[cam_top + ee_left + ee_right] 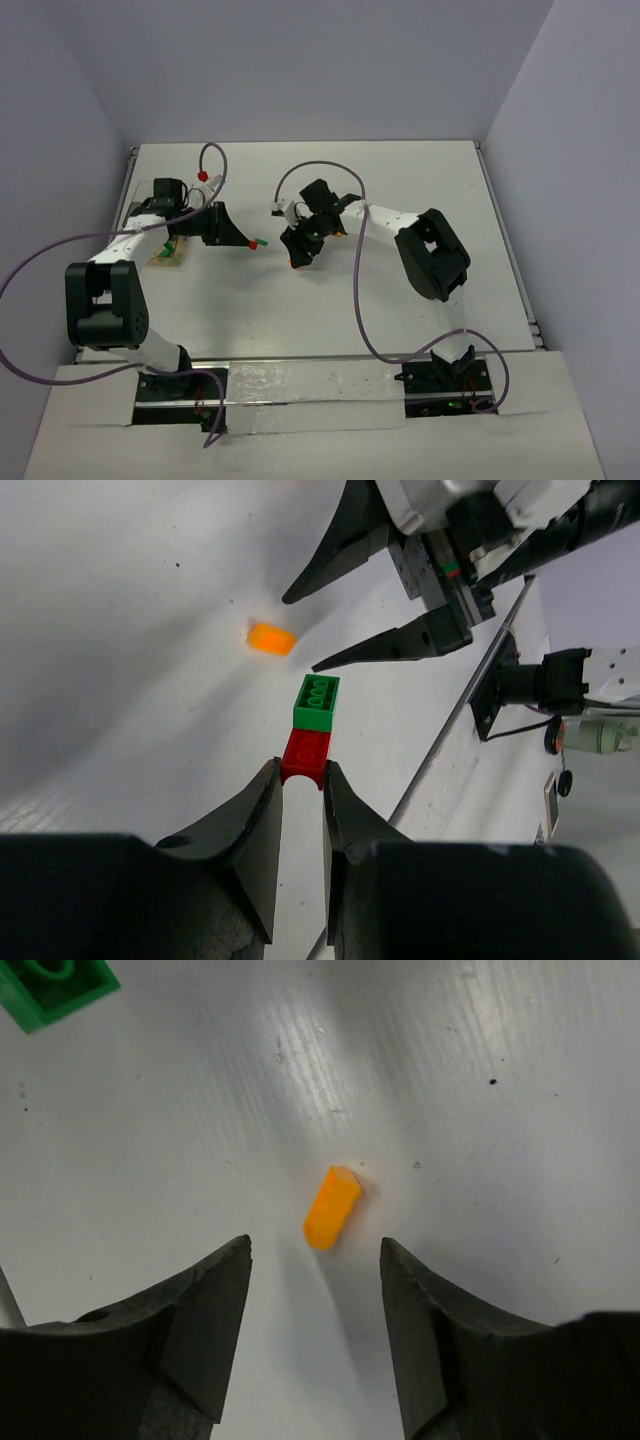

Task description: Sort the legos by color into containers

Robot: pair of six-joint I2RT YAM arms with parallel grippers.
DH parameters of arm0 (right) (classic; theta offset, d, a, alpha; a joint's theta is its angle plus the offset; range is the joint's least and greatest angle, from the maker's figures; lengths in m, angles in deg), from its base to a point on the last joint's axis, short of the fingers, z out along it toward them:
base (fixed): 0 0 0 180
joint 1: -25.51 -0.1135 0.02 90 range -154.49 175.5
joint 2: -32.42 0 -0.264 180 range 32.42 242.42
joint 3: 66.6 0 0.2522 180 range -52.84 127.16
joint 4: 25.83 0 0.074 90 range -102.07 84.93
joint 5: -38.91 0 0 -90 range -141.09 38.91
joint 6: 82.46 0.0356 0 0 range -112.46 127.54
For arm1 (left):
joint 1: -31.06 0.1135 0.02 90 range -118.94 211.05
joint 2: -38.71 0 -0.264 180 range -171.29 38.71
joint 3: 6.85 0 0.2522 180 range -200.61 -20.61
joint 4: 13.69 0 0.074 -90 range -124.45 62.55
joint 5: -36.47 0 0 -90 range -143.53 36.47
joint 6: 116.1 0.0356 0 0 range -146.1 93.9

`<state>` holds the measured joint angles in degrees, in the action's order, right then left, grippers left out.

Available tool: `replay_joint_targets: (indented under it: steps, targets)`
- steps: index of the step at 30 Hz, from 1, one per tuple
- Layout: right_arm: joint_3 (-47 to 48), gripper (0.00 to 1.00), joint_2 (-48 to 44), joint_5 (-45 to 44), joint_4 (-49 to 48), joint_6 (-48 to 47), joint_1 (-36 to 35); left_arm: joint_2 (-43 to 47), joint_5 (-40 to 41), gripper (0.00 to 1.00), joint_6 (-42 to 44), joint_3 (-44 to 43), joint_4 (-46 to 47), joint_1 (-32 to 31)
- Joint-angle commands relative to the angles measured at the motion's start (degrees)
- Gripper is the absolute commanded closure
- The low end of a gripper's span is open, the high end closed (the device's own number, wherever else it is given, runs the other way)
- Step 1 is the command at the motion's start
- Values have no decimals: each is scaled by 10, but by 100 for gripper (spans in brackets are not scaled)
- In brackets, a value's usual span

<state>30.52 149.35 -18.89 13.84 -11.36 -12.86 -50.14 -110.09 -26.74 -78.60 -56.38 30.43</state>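
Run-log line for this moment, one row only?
left jaws: shut on red lego, green lego attached | right jaws: open over orange lego lying loose on table

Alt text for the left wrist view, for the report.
The left claw grips a red lego that has a green lego joined to its far end. Beyond them an orange lego lies loose on the white table, with the open right claw reaching toward it.

You're looking at a white table boxed in by plain, pale lavender-grey walls: a back wall, a left wall and a right wall. Soft light leaves a pale sheen on the tabletop.
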Motion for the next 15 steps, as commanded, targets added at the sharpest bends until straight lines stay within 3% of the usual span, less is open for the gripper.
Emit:
replay_joint_targets:
  steps: [1, 6, 15]
  targets:
    - [13, 36, -36, 66, -3, 3, 6, -3, -45, 100, 76, -21, -45, 4]
    - [14, 35, -81, 213, 7, 5, 26, 0, -81, 100, 127, -18, -79, 4]
    - [46, 35, -80, 293, -6, 45, 27, -18, -170, 100, 270, -43, -210, 2]
